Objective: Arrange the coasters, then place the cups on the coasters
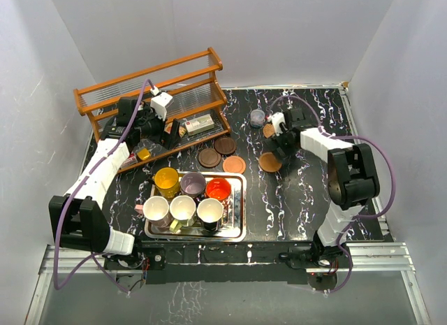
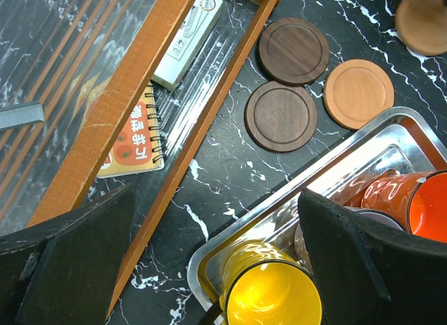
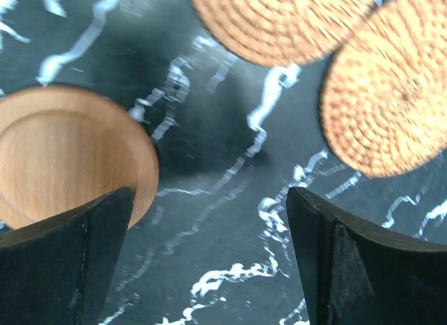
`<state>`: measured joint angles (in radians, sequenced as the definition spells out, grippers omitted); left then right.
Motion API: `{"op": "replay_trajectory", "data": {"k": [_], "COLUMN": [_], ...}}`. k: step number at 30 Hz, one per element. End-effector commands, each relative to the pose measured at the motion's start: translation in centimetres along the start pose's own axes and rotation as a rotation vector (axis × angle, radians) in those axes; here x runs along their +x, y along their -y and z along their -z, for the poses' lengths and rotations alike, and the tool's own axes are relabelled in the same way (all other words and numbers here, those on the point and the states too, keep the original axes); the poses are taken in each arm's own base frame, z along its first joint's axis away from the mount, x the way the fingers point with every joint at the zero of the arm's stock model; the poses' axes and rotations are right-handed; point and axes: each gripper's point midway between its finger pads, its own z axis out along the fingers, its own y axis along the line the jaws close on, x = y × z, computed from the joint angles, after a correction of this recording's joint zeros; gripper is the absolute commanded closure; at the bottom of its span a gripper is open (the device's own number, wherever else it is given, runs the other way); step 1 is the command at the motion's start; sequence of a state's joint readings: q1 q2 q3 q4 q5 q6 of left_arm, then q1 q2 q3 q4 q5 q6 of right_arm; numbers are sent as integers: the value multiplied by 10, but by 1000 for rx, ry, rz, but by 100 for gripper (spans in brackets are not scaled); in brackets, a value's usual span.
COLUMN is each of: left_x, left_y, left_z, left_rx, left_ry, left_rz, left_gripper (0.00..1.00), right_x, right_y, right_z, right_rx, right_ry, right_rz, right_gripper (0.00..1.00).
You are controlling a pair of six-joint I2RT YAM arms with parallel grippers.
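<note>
Six cups stand in a steel tray: yellow, mauve and red-orange behind, three white-lined ones in front. Two dark coasters and an orange-brown one lie beyond the tray. My left gripper hangs open above the wooden rack's front, behind the yellow cup. My right gripper is open low over bare table, a smooth wooden coaster by its left finger and two woven coasters just ahead.
A wooden rack fills the back left, with a notebook and a white box on its lower shelf. A small grey-blue pot stands behind the woven coasters. White walls close in the table.
</note>
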<state>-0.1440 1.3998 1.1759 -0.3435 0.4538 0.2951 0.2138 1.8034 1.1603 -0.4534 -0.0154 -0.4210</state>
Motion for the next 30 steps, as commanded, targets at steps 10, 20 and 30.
{"op": "replay_trajectory", "data": {"k": [10,20,30], "left_x": [-3,-3,0], "left_y": [7,8,8], "left_z": [4,3,4], "left_rx": [23,29,28], "left_ry": [19,17,11], "left_rz": [-2,-3,-9], "left_gripper": [1,1,1], "right_x": [86,83,71], "right_y": [113,137,145], "right_z": [3,-7,-1], "right_rx": [239,268,276], "right_ry": [-172,-163,-149], "right_rz": [-173,-209,-208], "right_gripper": [10,10,10]}}
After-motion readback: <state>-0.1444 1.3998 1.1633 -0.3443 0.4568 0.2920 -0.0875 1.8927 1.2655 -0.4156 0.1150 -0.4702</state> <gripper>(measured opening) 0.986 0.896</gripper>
